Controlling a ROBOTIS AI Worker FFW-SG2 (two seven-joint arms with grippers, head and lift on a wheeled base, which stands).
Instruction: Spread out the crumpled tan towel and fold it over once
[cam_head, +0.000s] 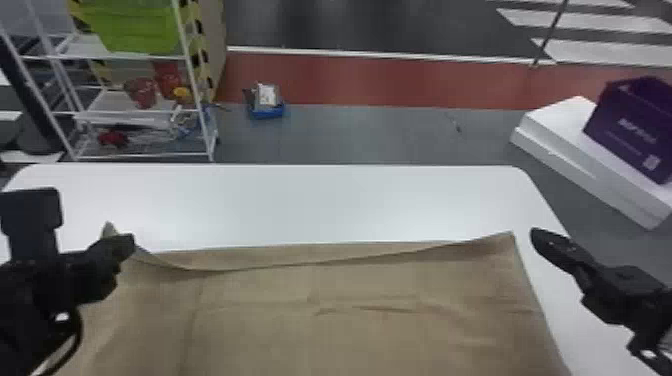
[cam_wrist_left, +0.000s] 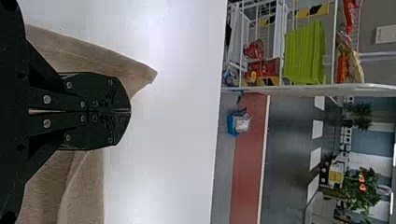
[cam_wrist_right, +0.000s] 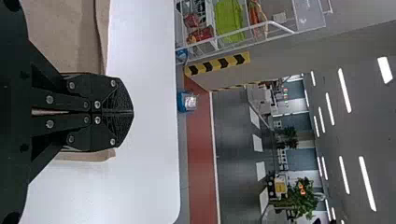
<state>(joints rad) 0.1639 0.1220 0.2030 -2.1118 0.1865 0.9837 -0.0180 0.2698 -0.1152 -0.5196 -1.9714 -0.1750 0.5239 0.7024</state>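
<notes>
The left fingers (cam_wrist_left: 122, 106), pressed together, pinch the far left corner of the tan towel (cam_head: 350, 290), which lies spread on the table (cam_head: 320, 200), its far edge running left to right. The right fingers (cam_wrist_right: 122, 103), also together, are just outside its far right corner.

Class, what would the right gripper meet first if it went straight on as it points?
Probably the white table ahead of the right gripper; its height is unclear, so it might pass over instead.
</notes>
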